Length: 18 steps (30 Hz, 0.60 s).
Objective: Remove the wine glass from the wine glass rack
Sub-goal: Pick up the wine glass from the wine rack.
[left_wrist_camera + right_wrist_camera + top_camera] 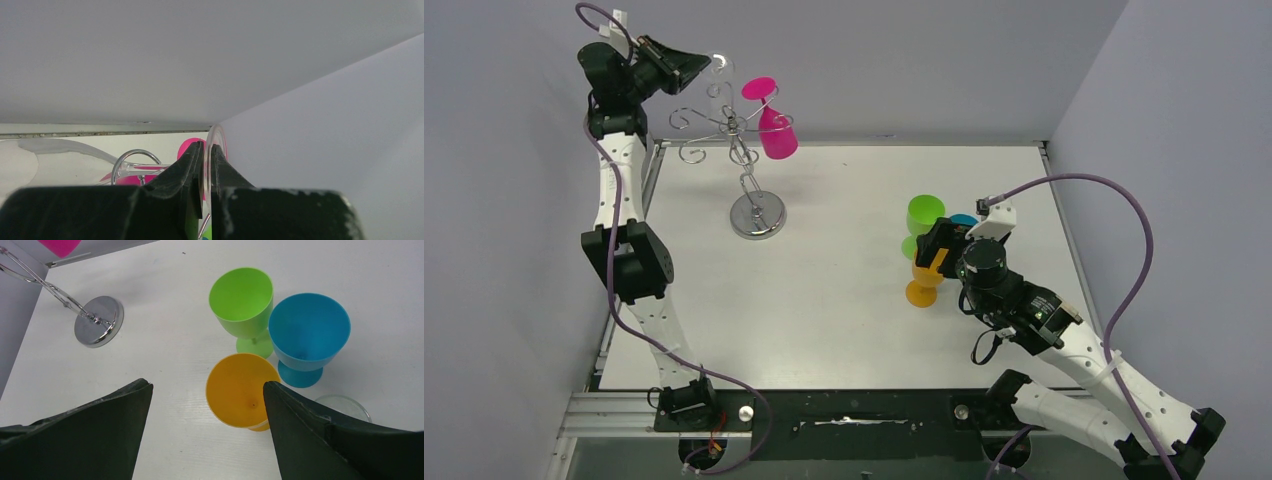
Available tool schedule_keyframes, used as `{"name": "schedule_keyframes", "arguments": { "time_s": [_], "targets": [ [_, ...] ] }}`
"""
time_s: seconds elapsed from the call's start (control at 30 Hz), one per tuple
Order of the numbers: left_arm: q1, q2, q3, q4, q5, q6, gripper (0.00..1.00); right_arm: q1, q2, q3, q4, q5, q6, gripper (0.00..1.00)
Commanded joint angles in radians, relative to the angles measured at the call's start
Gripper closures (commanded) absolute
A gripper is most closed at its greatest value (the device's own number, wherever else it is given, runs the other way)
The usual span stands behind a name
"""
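- While the left gripper [207, 147] is clenching the round foot of the clear wine glass [218, 137], that glass is sitting high beside the curled top arms of the rack [757, 215];
- the pink glass [776, 135] is hanging from the rack;
- the right gripper [207, 390] is hovering, jaws spread wide and holding nothing, over the orange glass [240, 390], next to the green glass [242, 300] and the blue glass [310, 325].

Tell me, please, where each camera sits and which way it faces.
Top external: above and behind the bases, looking down on the table; left arm and right arm show.
Left wrist: raised by the wine glass rack, facing grey walls; the left gripper is shut on the clear wine glass's foot.
Right wrist: looks down past the open right gripper at the orange glass, green glass and blue glass.
Shared: top external and right wrist both show the rack's round base.
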Motion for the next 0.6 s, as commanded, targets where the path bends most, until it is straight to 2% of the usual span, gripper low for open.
{"name": "schedule_keyframes", "arguments": {
  "time_s": [0.0,0.13,0.3,0.4,0.57],
  "targets": [
    [-0.013,-0.023,-0.003,0.079,0.103,-0.010,1.00,-0.008,0.018,0.007,0.030,0.031,0.017,0.16],
    [-0.015,-0.013,-0.007,0.078,0.103,-0.011,1.00,-0.007,0.026,0.009,0.023,0.029,0.021,0.16],
    [-0.013,0.007,0.033,0.000,0.033,0.019,1.00,-0.008,0.024,0.012,0.016,0.033,0.021,0.16],
    [-0.013,0.024,0.053,0.021,0.046,-0.012,1.00,-0.008,0.020,0.011,0.013,0.035,0.025,0.16],
    [-0.014,-0.028,0.008,-0.005,0.024,0.022,1.00,-0.007,0.014,0.002,0.012,0.037,0.038,0.16]
  ]
}}
